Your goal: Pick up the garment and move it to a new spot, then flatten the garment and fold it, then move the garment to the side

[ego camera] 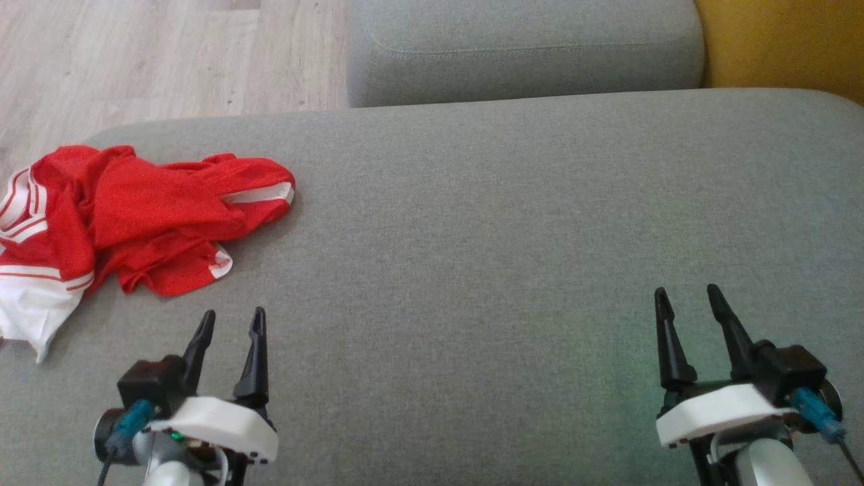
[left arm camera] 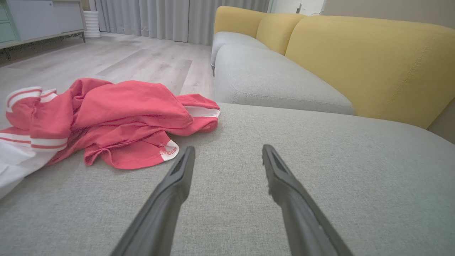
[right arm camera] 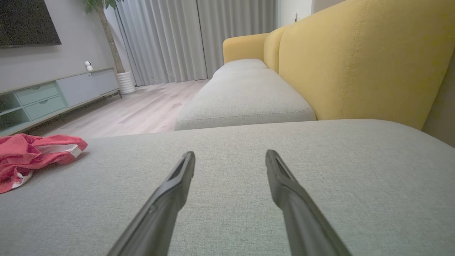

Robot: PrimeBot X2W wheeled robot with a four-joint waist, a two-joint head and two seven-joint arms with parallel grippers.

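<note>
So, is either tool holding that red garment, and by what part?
Nothing is held. The left tool and right tool are open and empty; the garment lies crumpled on the cushion, untouched.

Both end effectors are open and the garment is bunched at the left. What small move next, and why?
Probably ease the left end effector forward and leftward to the crumpled red garment: it is open, empty and just short of the fabric's near edge, while the right end effector sits far across the grey cushion.

garment (ego camera: 135,216) on seat cushion (ego camera: 506,236), left edge | left gripper (ego camera: 234,312) just before garment | right gripper (ego camera: 686,290) well apart, right | second cushion (ego camera: 520,47) behind | floor (ego camera: 169,61) behind-left
</note>
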